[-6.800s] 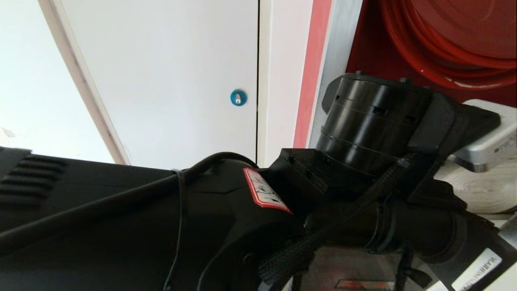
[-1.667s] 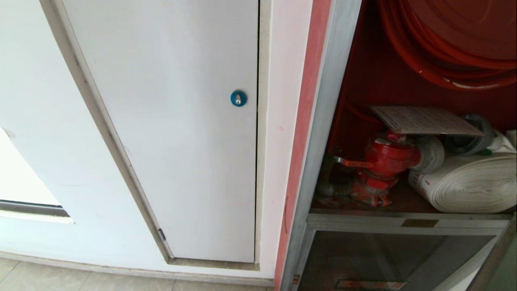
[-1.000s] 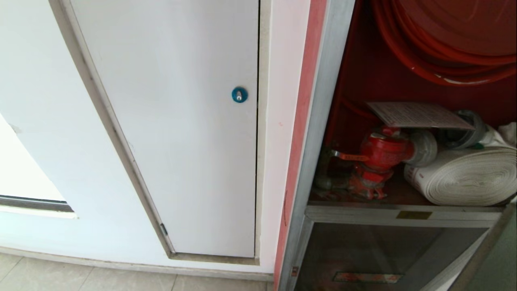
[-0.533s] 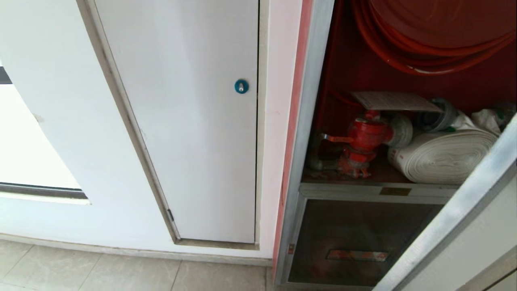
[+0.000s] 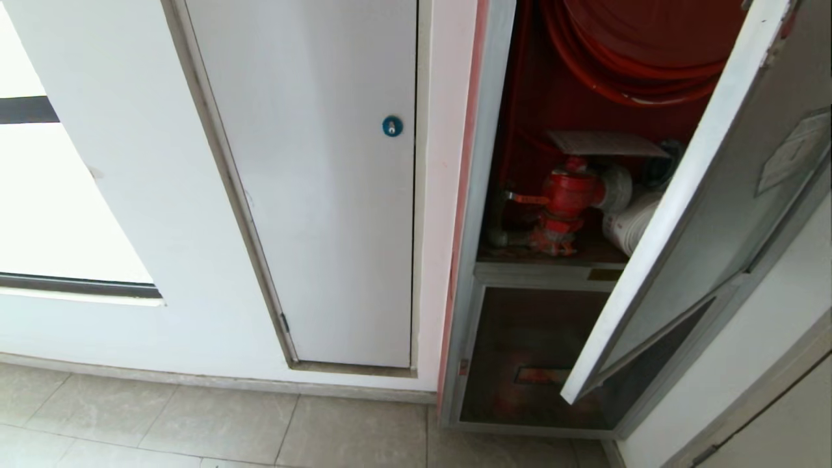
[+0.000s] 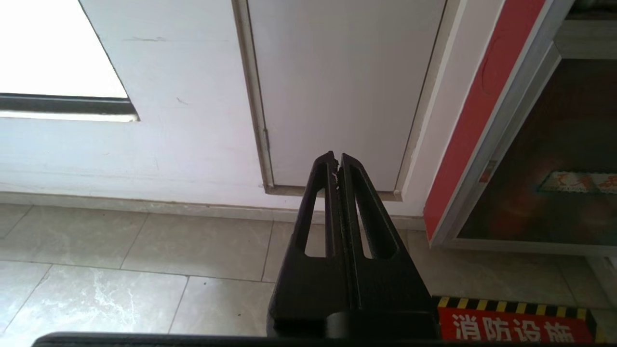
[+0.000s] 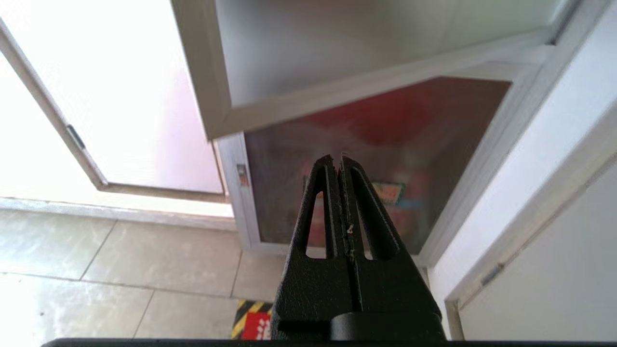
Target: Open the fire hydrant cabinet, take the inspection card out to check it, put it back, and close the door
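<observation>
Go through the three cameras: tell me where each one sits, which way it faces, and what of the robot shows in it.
Head view: on the head, looking down at the half-open door, the inspection card inside the fire hydrant cabinet; no arm shows.
Left wrist view: behind the shut left gripper, facing the white panel and floor tiles.
Right wrist view: behind the shut right gripper, facing the lower glass door.
Shared: that lower door, in all three.
</observation>
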Controlling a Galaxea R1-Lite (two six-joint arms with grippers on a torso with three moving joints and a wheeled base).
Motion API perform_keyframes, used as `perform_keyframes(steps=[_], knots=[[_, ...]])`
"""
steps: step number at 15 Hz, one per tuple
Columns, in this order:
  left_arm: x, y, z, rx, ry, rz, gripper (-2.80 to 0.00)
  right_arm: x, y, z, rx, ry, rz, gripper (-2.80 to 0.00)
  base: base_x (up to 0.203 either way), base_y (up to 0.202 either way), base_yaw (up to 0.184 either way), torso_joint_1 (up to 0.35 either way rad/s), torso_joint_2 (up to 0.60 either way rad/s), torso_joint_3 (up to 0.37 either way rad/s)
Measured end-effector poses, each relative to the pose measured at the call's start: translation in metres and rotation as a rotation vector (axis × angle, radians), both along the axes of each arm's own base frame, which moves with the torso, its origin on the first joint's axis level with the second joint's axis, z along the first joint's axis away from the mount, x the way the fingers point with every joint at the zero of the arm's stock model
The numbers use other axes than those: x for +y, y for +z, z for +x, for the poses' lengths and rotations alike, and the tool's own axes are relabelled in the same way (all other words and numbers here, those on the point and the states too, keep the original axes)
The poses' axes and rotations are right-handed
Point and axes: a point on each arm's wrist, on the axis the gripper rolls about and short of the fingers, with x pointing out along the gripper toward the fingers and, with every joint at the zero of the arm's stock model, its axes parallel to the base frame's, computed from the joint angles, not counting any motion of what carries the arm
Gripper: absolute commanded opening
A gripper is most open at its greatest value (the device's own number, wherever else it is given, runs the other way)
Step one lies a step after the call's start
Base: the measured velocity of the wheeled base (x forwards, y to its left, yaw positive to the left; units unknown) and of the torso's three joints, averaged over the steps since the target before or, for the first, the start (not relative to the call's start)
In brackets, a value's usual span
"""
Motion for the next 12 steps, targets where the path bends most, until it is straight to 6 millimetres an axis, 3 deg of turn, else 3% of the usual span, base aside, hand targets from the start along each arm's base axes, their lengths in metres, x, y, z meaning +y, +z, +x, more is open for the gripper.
perform_keyframes(steps=[7, 12], knots=[[0.0000, 0.0000, 0.0000, 0.000, 0.000, 0.000, -2.80, 0.0000, 0.0000, 0.0000, 0.000, 0.000, 0.000, -2.80, -0.193, 0.000, 0.002, 0.000, 0.00, 0.003], [0.0000, 0.0000, 0.0000, 0.000, 0.000, 0.000, -2.80, 0.0000, 0.0000, 0.0000, 0.000, 0.000, 0.000, -2.80, -0.017, 0.000, -0.001, 0.004, 0.00, -0.002]])
